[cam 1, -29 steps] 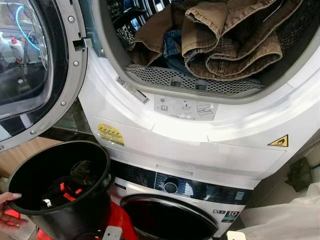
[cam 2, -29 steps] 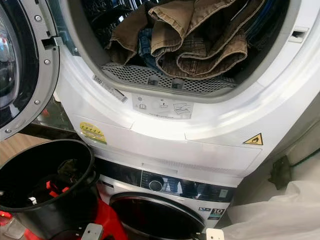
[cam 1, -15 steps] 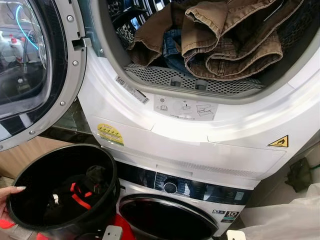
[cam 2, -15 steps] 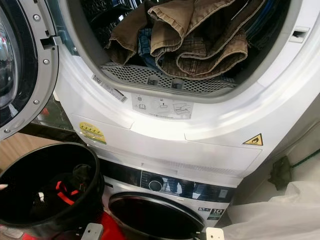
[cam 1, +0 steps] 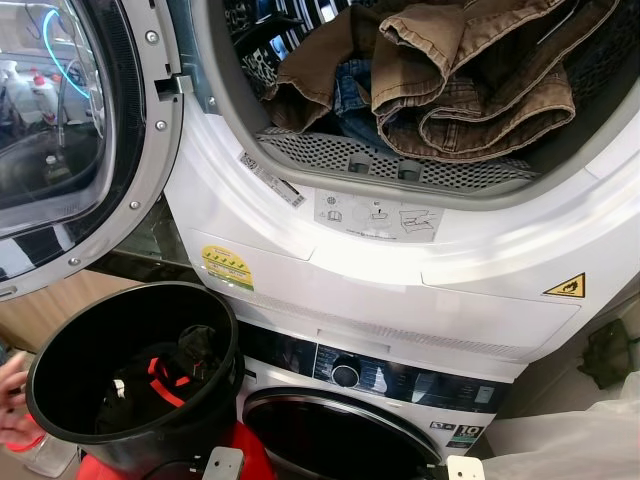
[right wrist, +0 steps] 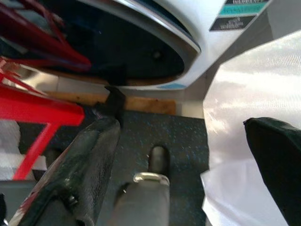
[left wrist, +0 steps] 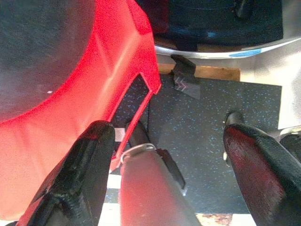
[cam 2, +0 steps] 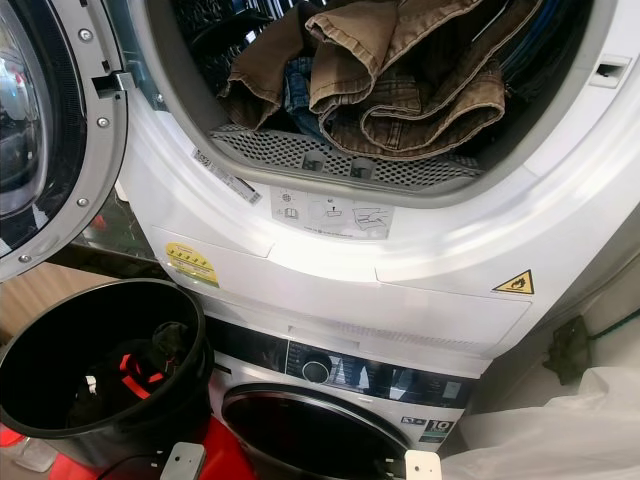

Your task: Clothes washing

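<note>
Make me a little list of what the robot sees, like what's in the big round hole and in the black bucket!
Top machine: dryer, door swung open
In the drum: brown trousers heaped on a blue garment
Below it: washing machine, door shut
Black bucket: dark clothes with red trim inside, sits on a red stand
Person's hand: at the bucket's rim
Left gripper: open, well above the floor
Right gripper: open, well above the floor

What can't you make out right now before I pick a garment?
- Drum depth: brown clothes hide what lies behind, head views.
- Black bucket contents: dark heap, items unclear.
- Warning labels: print too small.
- Person's hand: blurred, cut by frame edge.
</note>
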Controlling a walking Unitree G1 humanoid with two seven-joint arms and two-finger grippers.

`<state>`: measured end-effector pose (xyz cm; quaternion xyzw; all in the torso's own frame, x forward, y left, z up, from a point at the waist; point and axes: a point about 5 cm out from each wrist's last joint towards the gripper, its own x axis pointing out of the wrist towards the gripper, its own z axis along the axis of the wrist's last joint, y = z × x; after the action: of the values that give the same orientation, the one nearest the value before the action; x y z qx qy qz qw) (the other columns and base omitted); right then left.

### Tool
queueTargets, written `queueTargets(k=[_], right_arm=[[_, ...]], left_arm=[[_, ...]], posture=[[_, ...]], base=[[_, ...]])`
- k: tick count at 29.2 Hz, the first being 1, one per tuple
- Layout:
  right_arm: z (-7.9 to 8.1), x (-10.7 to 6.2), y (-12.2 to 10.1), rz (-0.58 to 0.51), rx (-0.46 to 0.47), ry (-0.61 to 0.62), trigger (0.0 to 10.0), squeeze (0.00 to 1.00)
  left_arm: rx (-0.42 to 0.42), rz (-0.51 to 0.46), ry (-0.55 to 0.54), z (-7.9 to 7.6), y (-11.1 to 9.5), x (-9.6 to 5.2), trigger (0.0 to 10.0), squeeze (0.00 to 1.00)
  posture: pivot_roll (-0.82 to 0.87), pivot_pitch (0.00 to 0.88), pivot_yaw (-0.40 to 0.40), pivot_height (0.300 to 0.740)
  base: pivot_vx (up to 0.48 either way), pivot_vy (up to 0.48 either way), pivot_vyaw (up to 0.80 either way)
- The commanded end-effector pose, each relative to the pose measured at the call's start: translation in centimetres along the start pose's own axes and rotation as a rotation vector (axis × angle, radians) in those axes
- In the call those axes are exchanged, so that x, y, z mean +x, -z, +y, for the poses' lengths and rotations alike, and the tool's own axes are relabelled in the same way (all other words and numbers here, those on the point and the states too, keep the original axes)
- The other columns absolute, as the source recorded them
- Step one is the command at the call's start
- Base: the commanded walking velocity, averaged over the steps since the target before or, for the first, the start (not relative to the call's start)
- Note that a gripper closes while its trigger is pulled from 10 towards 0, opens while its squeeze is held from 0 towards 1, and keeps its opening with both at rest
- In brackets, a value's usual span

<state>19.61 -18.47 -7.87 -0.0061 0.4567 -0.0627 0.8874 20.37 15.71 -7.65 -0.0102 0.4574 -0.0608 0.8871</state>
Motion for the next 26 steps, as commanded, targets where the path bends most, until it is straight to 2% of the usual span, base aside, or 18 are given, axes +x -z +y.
queueTargets(k=[1, 7, 9, 13, 18, 20, 26], right_arm=[[0.0, 0.0, 0.0, -0.002, 0.021, 0.001, 10.0, 0.00], [-0.4, -0.1, 0.8, 0.018, 0.000, -0.004, 10.0, 0.00], [-1.2, -0.2, 1.4, 0.028, -0.025, 0.022, 10.0, 0.00], [-1.8, -0.3, 1.3, 0.018, 0.013, 0.051, 10.0, 0.00], [-1.3, -0.1, 0.3, -0.014, 0.051, 0.033, 10.0, 0.00], [-0.5, 0.0, 0.1, -0.014, 0.031, -0.009, 10.0, 0.00], [0.3, 0.0, -0.3, -0.026, -0.028, -0.071, 10.0, 0.00]], left_arm=[[-0.004, 0.019, -0.004, 0.2, 0.3, -0.1, 10.0, 0.00], [-0.002, 0.018, -0.003, 0.3, 0.2, -0.1, 10.0, 0.00], [-0.006, 0.016, -0.004, 0.2, 0.2, 0.0, 10.0, 0.00], [-0.024, 0.016, -0.007, 0.2, 0.4, -0.1, 10.0, 0.00], [-0.026, 0.020, -0.014, 0.5, 0.6, -0.1, 10.0, 0.00], [-0.024, 0.020, -0.018, 0.6, 0.6, -0.2, 10.0, 0.00], [-0.038, 0.018, -0.023, 0.6, 0.7, -0.2, 10.0, 0.00]], posture=[[-0.10, 0.000, 0.024, 0.740], [-0.11, 0.000, 0.020, 0.740], [-0.10, 0.000, 0.011, 0.740], [-0.09, 0.000, 0.001, 0.740], [-0.07, 0.000, -0.008, 0.740], [-0.06, 0.000, -0.014, 0.740], [-0.04, 0.000, -0.022, 0.740]], base=[[0.000, 0.000, 0.00], [0.000, 0.000, 0.00], [0.000, 0.000, 0.00], [0.000, 0.000, 0.00], [0.000, 0.000, 0.00], [0.000, 0.000, 0.00], [0.000, 0.000, 0.00]])
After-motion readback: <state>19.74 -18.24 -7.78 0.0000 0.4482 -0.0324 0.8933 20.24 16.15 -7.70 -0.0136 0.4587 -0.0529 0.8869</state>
